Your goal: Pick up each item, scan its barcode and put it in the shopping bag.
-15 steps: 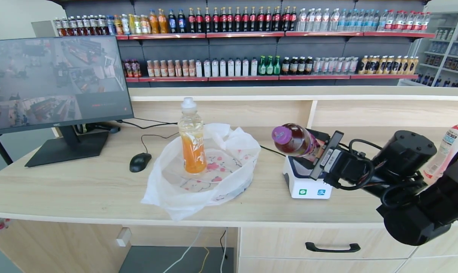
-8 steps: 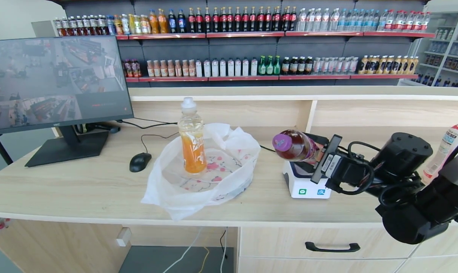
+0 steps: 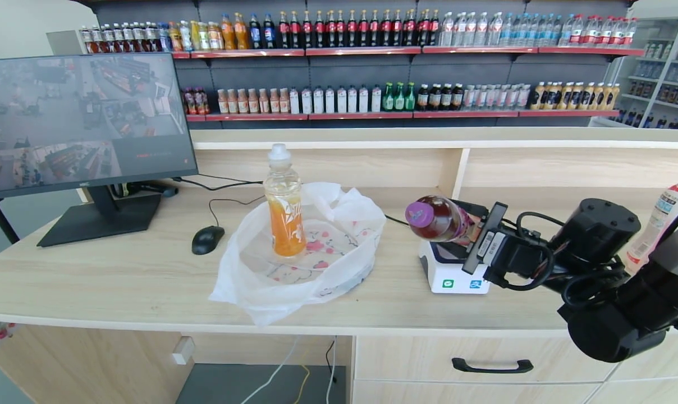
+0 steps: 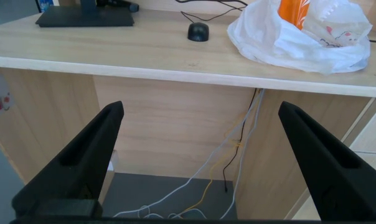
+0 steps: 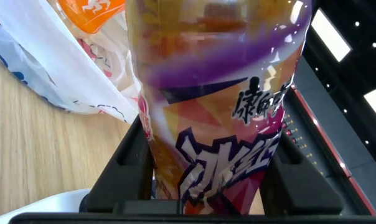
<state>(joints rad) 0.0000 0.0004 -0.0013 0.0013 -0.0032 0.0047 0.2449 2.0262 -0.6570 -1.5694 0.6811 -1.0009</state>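
While two red-edged shelves (image 3: 361, 51) on the back wall hold rows of drinks too many to count, one long pale wooden counter (image 3: 120, 292) carries everything else. One monitor (image 3: 81, 120) stands on its stand at the counter's left end. Near the middle lies one white shopping bag (image 3: 328, 269) with a flower print, its mouth slumped wide open.

Two grippers show. The right gripper (image 3: 472, 231) is clamped on a bottle, one finger on each side of the printed label. The left gripper (image 4: 199, 109) hangs lower than the countertop, facing the counter's front panel, its two dark fingers spread wide apart with nothing between them.

Three bottles are on or over the counter. The bottle with the purple cap (image 3: 437, 219), full of dark drink, is the one in the right gripper. It is held nearly on its side just above the scanner, cap pointing toward the bag. The orange bottle (image 3: 285, 213) with a white cap stands upright inside the bag. The third bottle (image 3: 662, 221), with a white and pink label, is at the far right edge, its base hidden behind the right arm.

One white scanner (image 3: 454, 275) sits on the counter to the right of the bag, apart from it. One black mouse (image 3: 207, 239) lies between the monitor stand and the bag, its cord running back along the counter.
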